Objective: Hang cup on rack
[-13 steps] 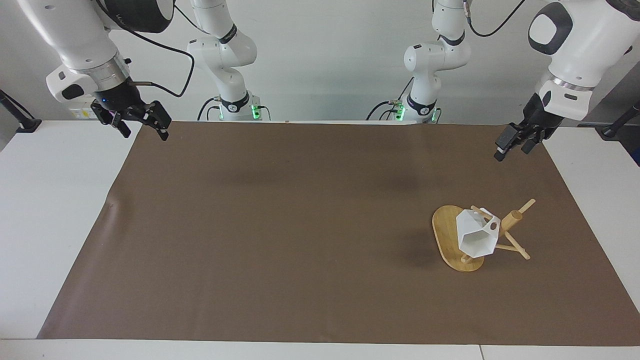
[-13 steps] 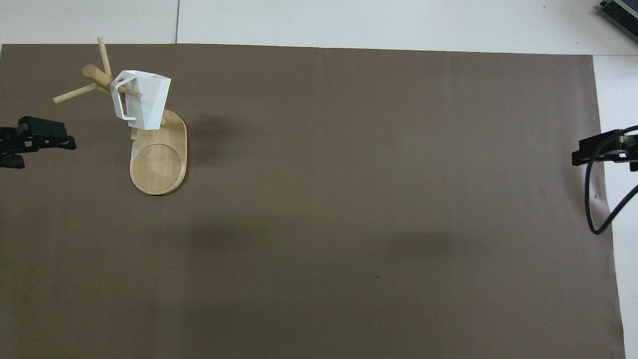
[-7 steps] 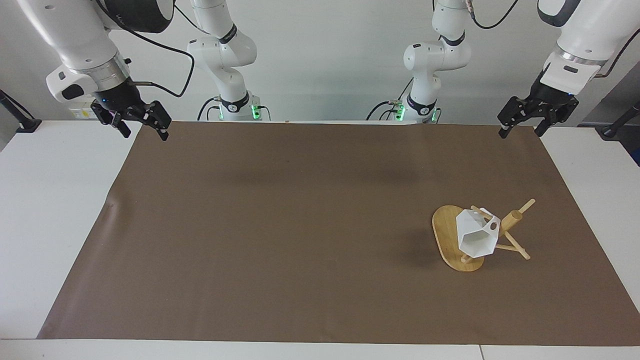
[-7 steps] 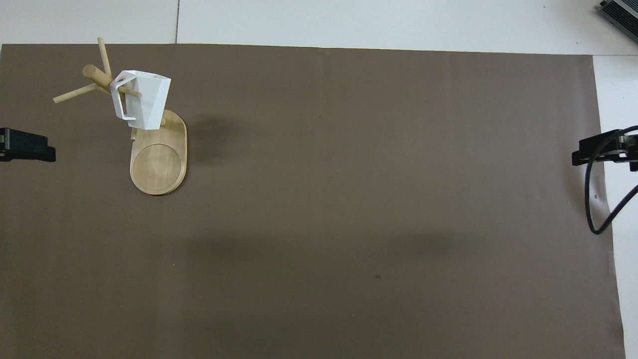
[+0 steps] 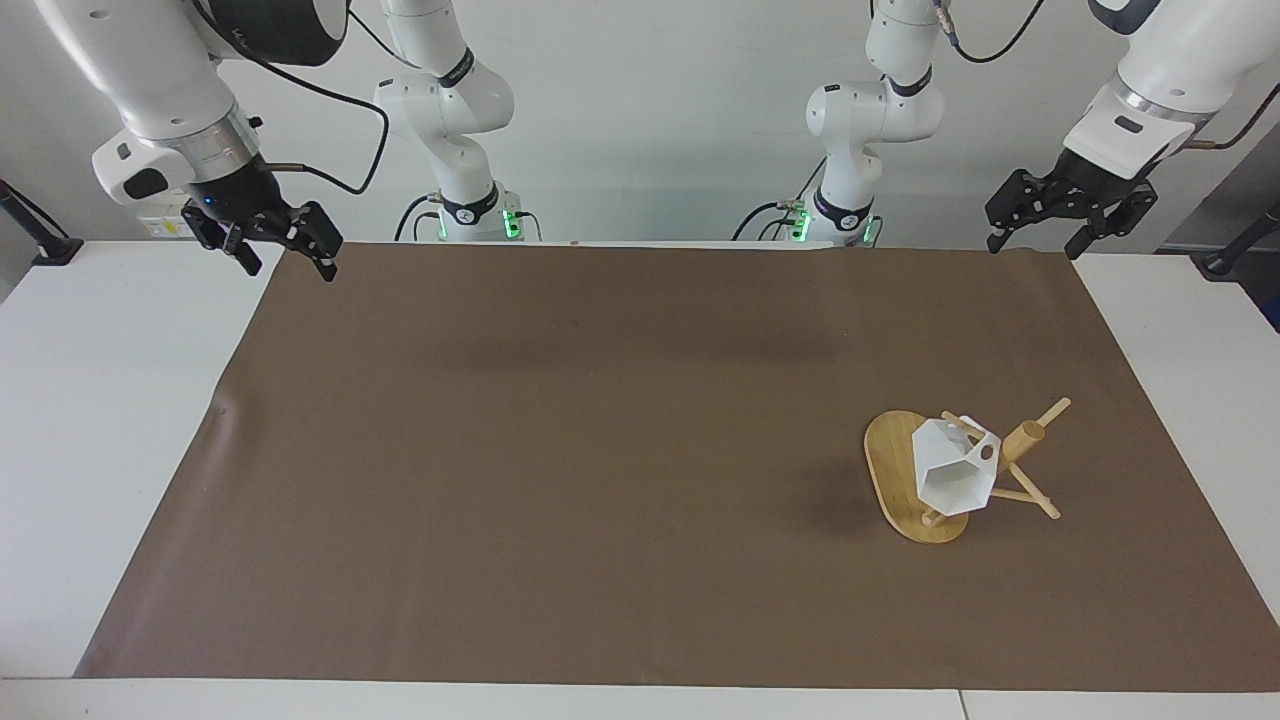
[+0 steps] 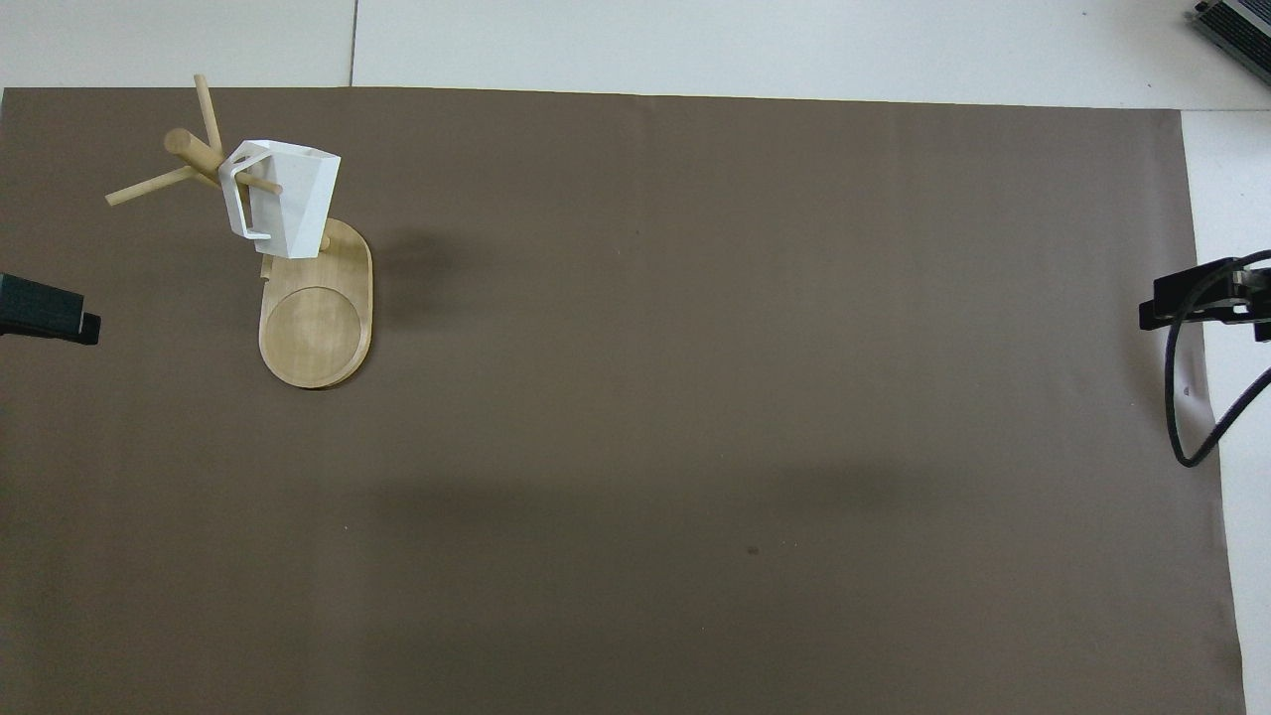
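Observation:
The white faceted cup (image 5: 950, 478) hangs by its handle on a peg of the bamboo rack (image 5: 893, 470), which stands on the brown mat toward the left arm's end of the table. Both show in the overhead view too, the cup (image 6: 290, 204) over the rack's oval base (image 6: 316, 328). My left gripper (image 5: 1035, 246) is open and empty, up over the mat's side edge nearest its base, well apart from the rack. My right gripper (image 5: 290, 268) is open and empty, waiting over the mat's side edge at its own end.
A brown mat (image 5: 600, 450) covers most of the white table (image 5: 110, 420). A black cable (image 6: 1187, 407) loops down by the right gripper's fingers (image 6: 1182, 303) at the mat's edge. One of the left gripper's fingers (image 6: 55, 313) shows at the overhead view's edge.
My left gripper has risen and drawn back from the rack toward its base, and turned so both open fingers show. The cup, the rack and the right arm have not moved.

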Robot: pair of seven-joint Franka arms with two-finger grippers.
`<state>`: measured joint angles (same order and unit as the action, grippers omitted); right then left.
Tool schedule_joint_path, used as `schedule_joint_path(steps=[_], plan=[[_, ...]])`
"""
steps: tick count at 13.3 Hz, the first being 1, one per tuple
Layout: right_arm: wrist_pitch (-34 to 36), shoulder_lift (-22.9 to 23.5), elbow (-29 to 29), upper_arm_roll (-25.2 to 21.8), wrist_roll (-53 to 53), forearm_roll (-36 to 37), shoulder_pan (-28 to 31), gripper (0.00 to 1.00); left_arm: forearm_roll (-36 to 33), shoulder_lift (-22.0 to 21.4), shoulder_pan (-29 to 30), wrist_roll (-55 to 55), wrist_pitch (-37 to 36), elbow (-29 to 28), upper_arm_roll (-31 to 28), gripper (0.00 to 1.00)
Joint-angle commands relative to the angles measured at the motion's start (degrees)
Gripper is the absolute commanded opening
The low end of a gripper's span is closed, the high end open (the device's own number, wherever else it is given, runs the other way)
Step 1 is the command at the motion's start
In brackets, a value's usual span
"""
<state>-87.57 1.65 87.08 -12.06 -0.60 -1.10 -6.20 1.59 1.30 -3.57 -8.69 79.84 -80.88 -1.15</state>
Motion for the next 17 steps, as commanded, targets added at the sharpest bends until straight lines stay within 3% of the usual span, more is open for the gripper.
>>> schedule_joint_path(steps=[1,6,17], plan=[[0.12,-0.42,0.46,0.02,0.25,-0.31,0.23,1.0,-1.06,-0.07,-0.48,-4.75,-2.24,1.17,-1.67,1.0],[0.12,-0.42,0.46,0.02,0.25,-0.31,0.23,1.0,-1.06,-2.7,-1.18,-4.31,-1.01,-4.1,-1.58,1.0],[0.12,-0.42,0.46,0.02,0.25,-0.31,0.23,1.0,-0.71,-2.09,-1.44,-0.27,-0.57,-2.7,-0.35,1.0]])
